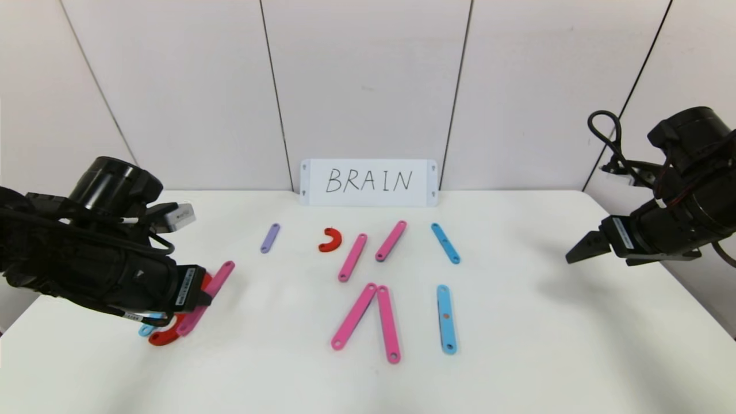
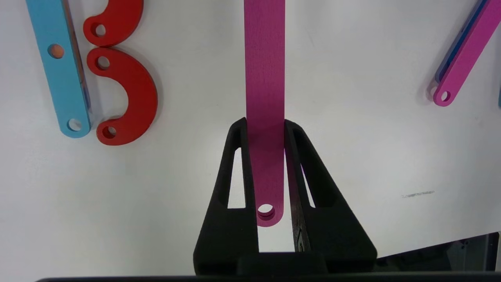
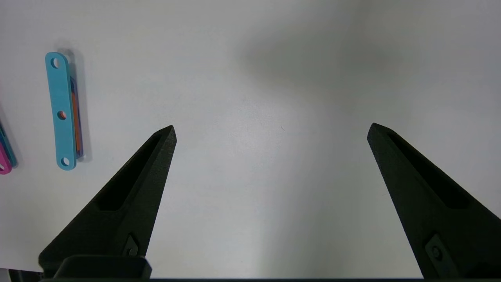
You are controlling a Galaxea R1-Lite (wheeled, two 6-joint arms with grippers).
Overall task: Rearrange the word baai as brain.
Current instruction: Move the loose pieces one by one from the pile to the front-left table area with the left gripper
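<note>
A white table stands against pale wall panels, a card reading BRAIN propped at its back. The left wrist view shows the left gripper clamped on a pink bar, beside two red arcs. The right gripper hangs wide apart, holding nothing, over bare table.

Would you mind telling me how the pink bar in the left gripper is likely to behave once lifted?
The pink bar looks flat and straight between the left gripper fingers, so probably stiff. Thin plastic: likely light. Gripped by its edges near the middle, it may pivot or slip.
</note>
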